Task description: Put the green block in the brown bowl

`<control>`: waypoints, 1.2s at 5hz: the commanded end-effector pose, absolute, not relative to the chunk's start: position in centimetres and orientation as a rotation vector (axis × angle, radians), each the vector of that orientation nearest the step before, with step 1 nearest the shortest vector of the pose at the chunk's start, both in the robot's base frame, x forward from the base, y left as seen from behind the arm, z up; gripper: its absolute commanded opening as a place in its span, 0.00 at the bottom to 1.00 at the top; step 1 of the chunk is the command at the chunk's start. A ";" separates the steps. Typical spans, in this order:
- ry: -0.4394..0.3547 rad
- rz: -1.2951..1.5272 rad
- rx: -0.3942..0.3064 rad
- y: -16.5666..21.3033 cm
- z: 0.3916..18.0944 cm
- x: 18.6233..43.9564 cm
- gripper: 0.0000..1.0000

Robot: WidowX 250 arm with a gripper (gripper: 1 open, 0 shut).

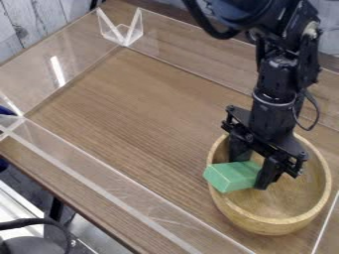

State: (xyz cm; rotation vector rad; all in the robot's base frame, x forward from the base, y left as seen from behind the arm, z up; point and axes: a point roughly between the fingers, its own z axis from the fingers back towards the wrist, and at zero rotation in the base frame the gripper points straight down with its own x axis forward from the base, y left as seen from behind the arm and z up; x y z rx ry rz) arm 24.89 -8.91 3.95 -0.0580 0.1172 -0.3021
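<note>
Clamping green block (231, 176), gripper (260, 164) points down over brown bowl (294, 211) rim; no legible writing.

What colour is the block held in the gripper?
Mint green; the green block shows clearly in the camera view, over the brown bowl.
</note>
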 end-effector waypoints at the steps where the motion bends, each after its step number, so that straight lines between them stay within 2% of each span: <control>1: 0.098 -0.303 -0.068 -8.7 4.7 25.1 0.00; 2: 0.087 -0.296 -0.070 -8.6 5.4 25.2 1.00; 4: 0.054 -0.282 -0.072 -8.4 6.9 25.4 1.00; 5: 0.027 -0.272 -0.071 -8.2 8.1 25.6 1.00; 6: -0.017 -0.254 -0.064 -7.8 10.0 26.0 1.00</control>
